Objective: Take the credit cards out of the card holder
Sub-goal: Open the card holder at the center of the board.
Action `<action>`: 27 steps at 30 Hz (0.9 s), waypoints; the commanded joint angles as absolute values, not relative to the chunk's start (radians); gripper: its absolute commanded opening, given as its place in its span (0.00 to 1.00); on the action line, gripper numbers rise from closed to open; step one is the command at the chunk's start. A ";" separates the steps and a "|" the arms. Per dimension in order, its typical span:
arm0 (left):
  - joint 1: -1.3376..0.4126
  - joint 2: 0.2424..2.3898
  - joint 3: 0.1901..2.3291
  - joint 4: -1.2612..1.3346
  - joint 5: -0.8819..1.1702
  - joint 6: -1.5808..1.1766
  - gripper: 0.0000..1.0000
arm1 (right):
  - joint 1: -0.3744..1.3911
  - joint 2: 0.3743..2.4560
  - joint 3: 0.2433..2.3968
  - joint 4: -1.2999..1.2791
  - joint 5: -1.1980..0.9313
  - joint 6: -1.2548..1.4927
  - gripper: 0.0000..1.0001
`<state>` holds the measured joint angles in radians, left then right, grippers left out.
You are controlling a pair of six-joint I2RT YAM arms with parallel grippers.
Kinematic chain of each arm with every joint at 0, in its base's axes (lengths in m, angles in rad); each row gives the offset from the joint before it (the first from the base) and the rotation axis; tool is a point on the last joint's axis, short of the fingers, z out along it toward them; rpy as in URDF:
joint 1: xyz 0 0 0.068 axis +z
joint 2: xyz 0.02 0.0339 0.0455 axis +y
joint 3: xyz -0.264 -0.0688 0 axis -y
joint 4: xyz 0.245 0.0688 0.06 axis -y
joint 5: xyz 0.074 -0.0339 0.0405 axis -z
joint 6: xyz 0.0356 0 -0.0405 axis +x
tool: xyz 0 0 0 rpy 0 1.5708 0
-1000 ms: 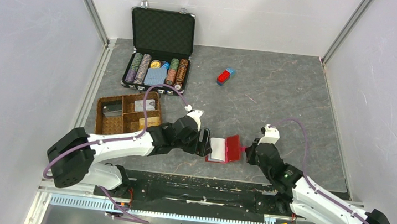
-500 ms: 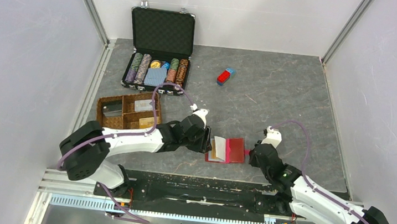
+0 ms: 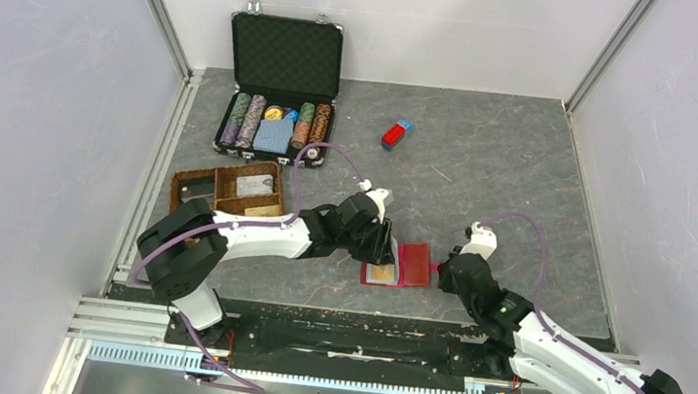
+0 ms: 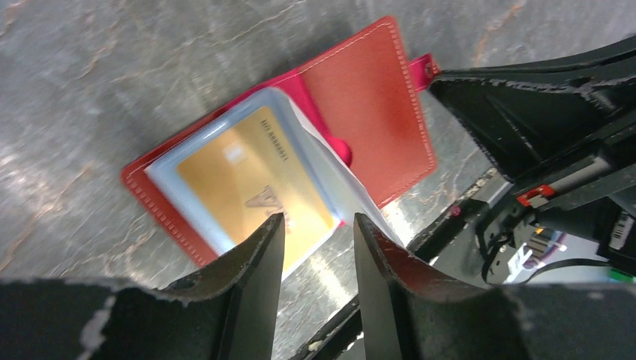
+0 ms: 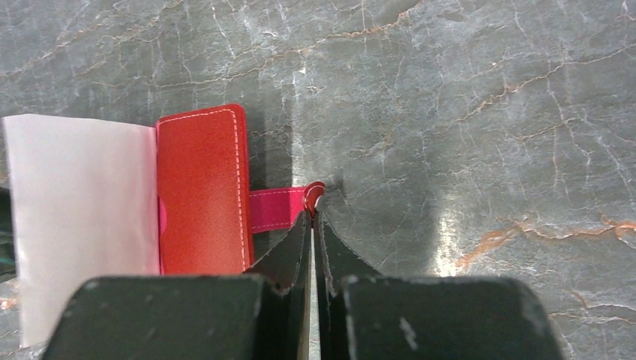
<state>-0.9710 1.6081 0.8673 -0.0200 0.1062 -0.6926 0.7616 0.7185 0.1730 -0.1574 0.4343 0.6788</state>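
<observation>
The card holder lies open on the table between my two grippers, red cover flat; it also shows in the left wrist view and the right wrist view. A gold credit card sits in a clear sleeve on its left half. A pale sleeve page stands lifted over it. My left gripper is open, its fingertips just over the card's near edge and holding nothing. My right gripper is shut on the snap end of the holder's pink strap.
An open case of poker chips stands at the back left, with a wooden tray in front of it. A red-and-blue block lies at the back middle. The table's front edge and black rail run just near the holder.
</observation>
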 commanded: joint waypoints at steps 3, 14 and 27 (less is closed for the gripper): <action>-0.975 1.680 0.923 0.125 0.214 -0.688 0.45 | 0.760 0.660 0.237 -0.202 0.392 0.646 0.24; -0.976 1.819 1.018 0.184 0.263 -0.692 0.48 | 0.760 0.513 0.341 -0.227 0.218 0.490 0.34; -0.960 1.816 1.105 0.016 0.164 -0.655 0.48 | 0.759 0.665 0.147 0.170 -0.029 0.569 0.19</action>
<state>-0.9699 1.8503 1.0462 0.0891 0.2070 -0.6868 0.7616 0.6025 0.2012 -0.0219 0.0589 0.5331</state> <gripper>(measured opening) 0.477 0.204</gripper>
